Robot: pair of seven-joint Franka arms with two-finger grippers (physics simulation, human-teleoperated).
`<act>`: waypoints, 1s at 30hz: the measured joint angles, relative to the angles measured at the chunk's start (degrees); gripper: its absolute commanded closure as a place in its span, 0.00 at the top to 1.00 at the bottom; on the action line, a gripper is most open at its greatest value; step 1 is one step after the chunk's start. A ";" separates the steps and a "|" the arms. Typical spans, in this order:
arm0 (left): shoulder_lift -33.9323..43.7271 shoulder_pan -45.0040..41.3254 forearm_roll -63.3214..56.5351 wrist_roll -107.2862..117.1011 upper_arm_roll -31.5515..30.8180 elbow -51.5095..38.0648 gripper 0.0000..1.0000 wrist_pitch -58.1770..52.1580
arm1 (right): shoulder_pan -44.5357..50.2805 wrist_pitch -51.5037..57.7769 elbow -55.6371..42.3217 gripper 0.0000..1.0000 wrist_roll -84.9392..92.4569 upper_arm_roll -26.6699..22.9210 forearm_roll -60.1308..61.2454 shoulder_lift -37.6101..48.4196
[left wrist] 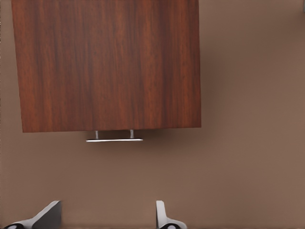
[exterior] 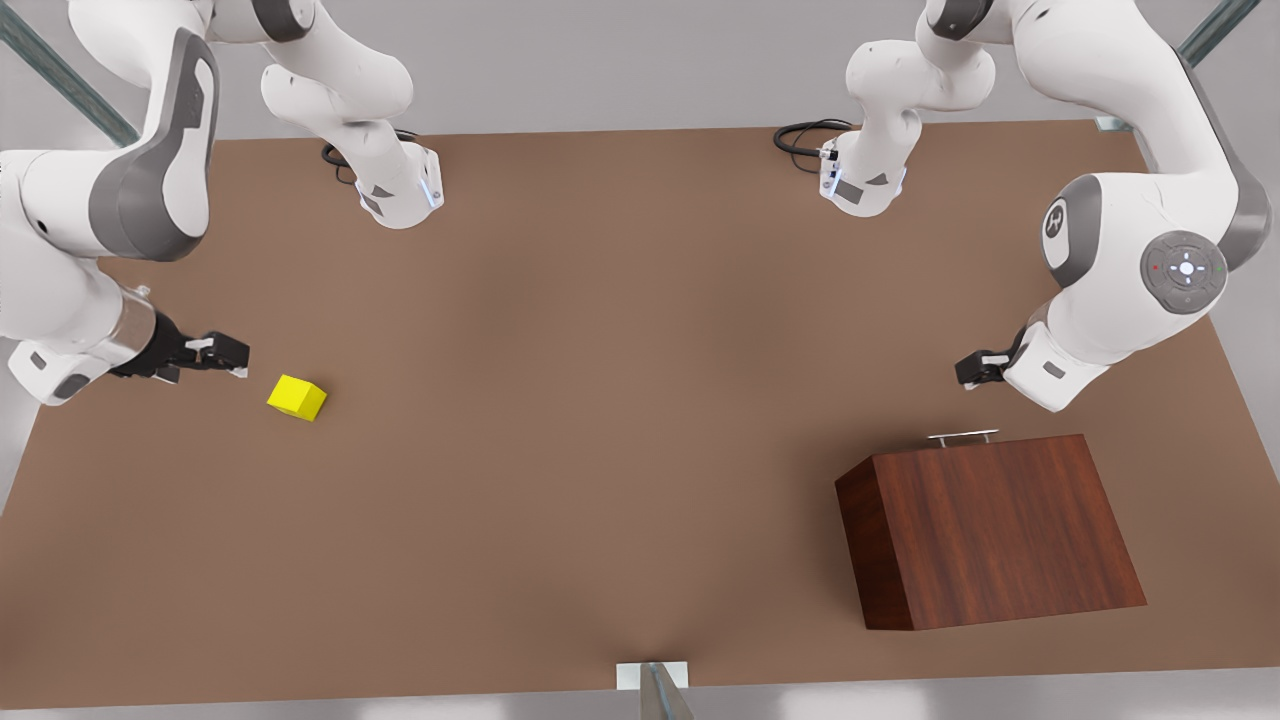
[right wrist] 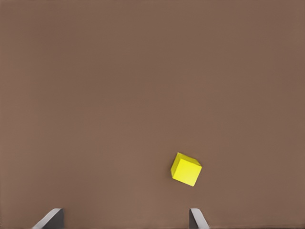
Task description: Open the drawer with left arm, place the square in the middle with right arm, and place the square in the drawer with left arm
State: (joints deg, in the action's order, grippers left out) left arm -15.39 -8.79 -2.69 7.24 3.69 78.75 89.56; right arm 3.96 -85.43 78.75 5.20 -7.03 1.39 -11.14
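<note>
The left gripper [exterior: 968,371] hung spread near the closed drawer's handle [exterior: 962,437]. The right gripper [exterior: 236,358], spread too, hovered just beside the square [exterior: 296,397] on the surface [exterior: 600,400].

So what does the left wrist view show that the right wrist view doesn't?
The left wrist view alone shows the wooden box with the drawer's silver handle at its closed front, ahead of the open left end effector. The right wrist view alone shows the yellow square lying on the table, ahead of the open right end effector. Both show bare brown tabletop and two spread fingertips holding nothing.
</note>
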 measured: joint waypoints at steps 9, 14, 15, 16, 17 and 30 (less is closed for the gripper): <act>19.58 0.72 0.48 65.00 2.13 39.36 1.00 37.12 | -2.01 -15.76 18.84 1.00 29.40 2.99 1.07 4.75; 24.94 0.00 1.00 69.75 2.20 59.31 1.00 60.15 | -5.87 -30.34 30.97 1.00 56.48 3.78 1.01 2.38; 24.78 -0.08 1.02 69.82 2.57 60.15 1.00 61.19 | -5.90 -31.32 32.15 1.00 60.48 3.78 0.90 1.08; 24.16 0.00 1.06 69.92 3.22 60.42 1.00 61.31 | -5.82 -31.37 32.25 1.00 61.05 3.69 0.15 -0.48; 23.74 0.15 1.10 69.98 3.55 61.72 1.00 63.04 | -6.11 -31.38 32.45 1.00 62.00 3.72 -0.07 -2.12; 15.29 0.35 1.17 74.68 6.18 62.23 1.00 74.03 | -8.85 -45.16 44.77 1.00 72.15 3.07 -4.37 -2.83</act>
State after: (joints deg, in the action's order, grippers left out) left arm -0.10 -8.44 -1.53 81.91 9.87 140.98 163.59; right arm -4.89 -130.59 123.53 77.34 -3.95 -2.98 -13.98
